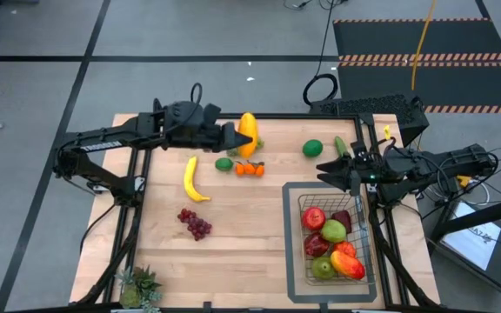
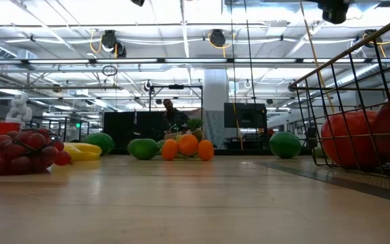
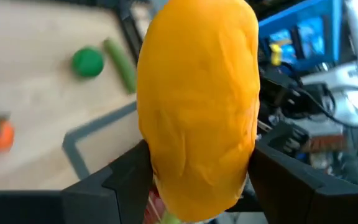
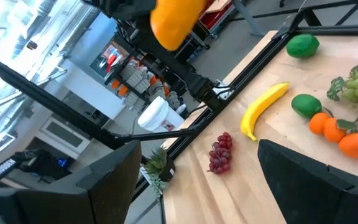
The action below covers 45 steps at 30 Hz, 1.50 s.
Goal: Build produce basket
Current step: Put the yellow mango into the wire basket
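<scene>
Your left gripper (image 1: 233,135) is clamped on the mango (image 1: 248,133), held above the table at upper centre of the high view. Carry it right and down the frame to the basket (image 1: 296,228) at lower right, already half full. Keep it high enough to clear the rim, then lower over a bare spot before letting go. Your right gripper (image 1: 336,171) hovers at the basket's top edge, jaws apart and empty; keep it clear.

Orange-yellow mango (image 1: 248,132) held aloft, loose fruit — banana (image 1: 193,181), grapes (image 1: 195,223) — basket (image 1: 306,272) perhaps half-full
</scene>
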Each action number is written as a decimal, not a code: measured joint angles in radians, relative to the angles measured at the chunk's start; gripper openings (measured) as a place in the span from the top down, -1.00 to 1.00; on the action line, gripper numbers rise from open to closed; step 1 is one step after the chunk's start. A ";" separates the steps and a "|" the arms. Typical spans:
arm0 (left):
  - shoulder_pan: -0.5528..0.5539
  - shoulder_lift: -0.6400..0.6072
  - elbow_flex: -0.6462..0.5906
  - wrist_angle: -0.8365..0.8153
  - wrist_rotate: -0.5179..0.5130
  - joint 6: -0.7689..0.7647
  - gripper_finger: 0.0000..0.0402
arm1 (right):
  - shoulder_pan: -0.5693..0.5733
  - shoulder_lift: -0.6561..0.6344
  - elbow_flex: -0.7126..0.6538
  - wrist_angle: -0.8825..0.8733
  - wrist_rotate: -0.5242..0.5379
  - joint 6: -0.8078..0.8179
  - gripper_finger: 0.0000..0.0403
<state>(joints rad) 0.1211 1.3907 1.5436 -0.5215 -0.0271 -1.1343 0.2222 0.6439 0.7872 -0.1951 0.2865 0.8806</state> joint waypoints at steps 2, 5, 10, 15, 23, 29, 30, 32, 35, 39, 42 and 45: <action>0.000 0.000 0.000 0.034 0.000 0.102 -0.20 | 0.000 0.001 0.000 0.000 0.003 0.022 -0.57; 0.000 0.000 0.000 0.082 0.000 0.297 -0.20 | 0.000 0.004 0.000 0.000 0.005 0.063 -0.57; 0.000 0.000 0.000 0.154 -0.005 0.703 -0.20 | 0.000 0.009 0.000 0.000 0.018 0.144 -0.57; 0.000 0.000 0.000 0.223 -0.010 1.073 -0.20 | 0.000 0.026 0.000 0.004 0.082 0.276 -0.57; 0.000 0.000 0.000 0.281 -0.009 1.520 -0.20 | 0.001 0.102 0.000 0.078 0.139 0.393 -0.57; 0.000 0.000 0.000 0.277 -0.010 1.557 -0.20 | 0.002 0.175 0.000 0.175 0.140 0.483 -0.57; 0.000 0.000 0.000 0.276 -0.009 1.513 -0.20 | 0.002 0.186 0.000 0.208 0.142 0.486 -0.57; 0.000 0.000 0.000 0.263 -0.009 1.404 -0.20 | 0.002 0.208 0.000 0.275 0.165 0.479 -0.57; 0.000 0.000 0.000 0.207 -0.008 1.212 -0.20 | 0.002 0.236 0.000 0.377 0.197 0.434 -0.57; -0.009 0.000 0.000 0.057 -0.007 0.963 -0.20 | 0.002 0.271 0.000 0.478 0.245 0.336 -0.57; -0.029 0.000 0.000 -0.078 -0.001 0.853 -0.20 | 0.002 0.302 0.000 0.541 0.244 0.222 -0.57; -0.051 0.000 0.000 -0.194 0.001 0.820 -0.20 | 0.002 0.344 0.000 0.577 0.241 0.112 -0.57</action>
<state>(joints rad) 0.0702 1.3908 1.5433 -0.7159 -0.0264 -0.3139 0.2241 0.9881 0.7876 0.3815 0.5278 0.9931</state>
